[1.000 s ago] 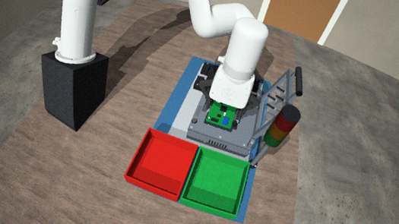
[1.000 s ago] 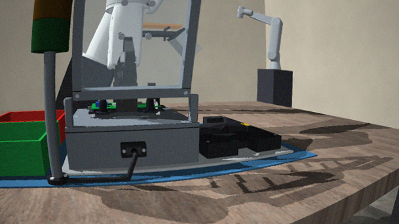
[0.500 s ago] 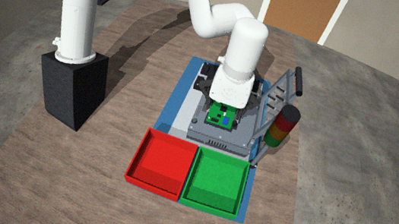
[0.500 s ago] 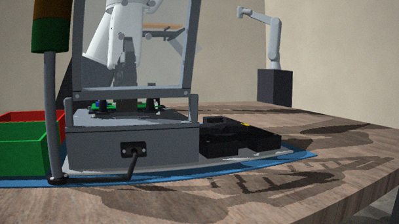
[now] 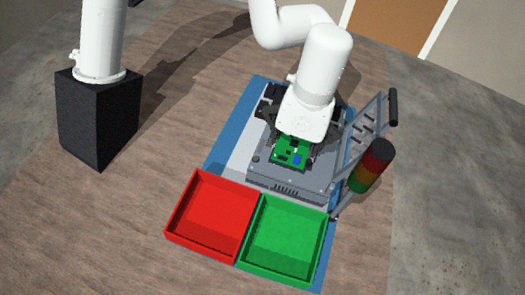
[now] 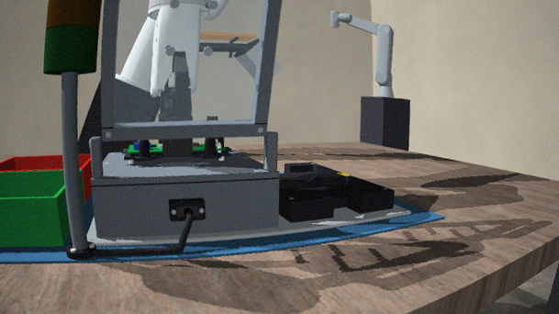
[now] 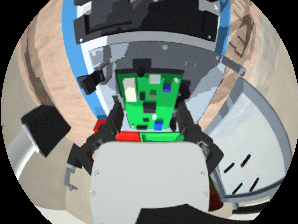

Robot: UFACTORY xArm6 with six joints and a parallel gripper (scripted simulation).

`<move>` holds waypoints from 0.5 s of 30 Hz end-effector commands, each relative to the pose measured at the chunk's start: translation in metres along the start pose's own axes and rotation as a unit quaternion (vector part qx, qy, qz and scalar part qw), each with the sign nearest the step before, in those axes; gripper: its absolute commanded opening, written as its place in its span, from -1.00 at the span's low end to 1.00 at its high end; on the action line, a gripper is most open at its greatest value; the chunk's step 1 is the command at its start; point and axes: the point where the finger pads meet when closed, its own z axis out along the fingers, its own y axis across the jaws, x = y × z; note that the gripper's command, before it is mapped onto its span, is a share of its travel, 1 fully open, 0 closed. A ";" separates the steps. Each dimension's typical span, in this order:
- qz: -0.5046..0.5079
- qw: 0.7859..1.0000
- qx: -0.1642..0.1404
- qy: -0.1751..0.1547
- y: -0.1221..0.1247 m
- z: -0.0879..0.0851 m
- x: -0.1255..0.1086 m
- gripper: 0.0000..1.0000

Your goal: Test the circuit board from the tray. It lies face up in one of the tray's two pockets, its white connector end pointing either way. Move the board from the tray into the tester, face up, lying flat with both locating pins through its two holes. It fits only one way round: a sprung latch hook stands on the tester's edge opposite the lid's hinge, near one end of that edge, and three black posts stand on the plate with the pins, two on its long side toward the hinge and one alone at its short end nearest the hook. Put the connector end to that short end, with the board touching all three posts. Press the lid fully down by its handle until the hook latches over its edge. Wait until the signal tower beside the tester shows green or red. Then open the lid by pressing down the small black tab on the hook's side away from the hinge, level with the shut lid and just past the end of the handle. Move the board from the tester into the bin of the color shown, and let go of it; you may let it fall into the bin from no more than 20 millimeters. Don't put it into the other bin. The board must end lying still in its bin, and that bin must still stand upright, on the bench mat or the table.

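Top view: board [image 5: 289, 154] lies in tester [image 5: 291, 179] between released fingers [image 5: 312, 156]; both bins hold nothing.

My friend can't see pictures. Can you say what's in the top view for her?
A white robot arm's open gripper hangs over a green board lying on a grey tester, whose lid stands open. In front sit a red bin and a green bin.

Wooden table [image 5: 63, 229] carries a blue bench mat [image 5: 225, 134]. Grey rough floor [image 5: 474, 193] surrounds it, beige walls [image 6: 483, 64] behind. Orange-brown door panel [image 5: 397, 9] with white frame on the far wall.
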 end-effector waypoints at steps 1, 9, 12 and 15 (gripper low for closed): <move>0.000 1.000 -0.002 0.000 0.002 -0.005 0.000 1.00; 0.000 1.000 -0.002 0.000 0.002 -0.030 0.000 1.00; 0.000 1.000 -0.002 0.000 0.001 -0.051 0.000 1.00; 0.000 1.000 -0.002 0.000 0.001 -0.079 0.000 1.00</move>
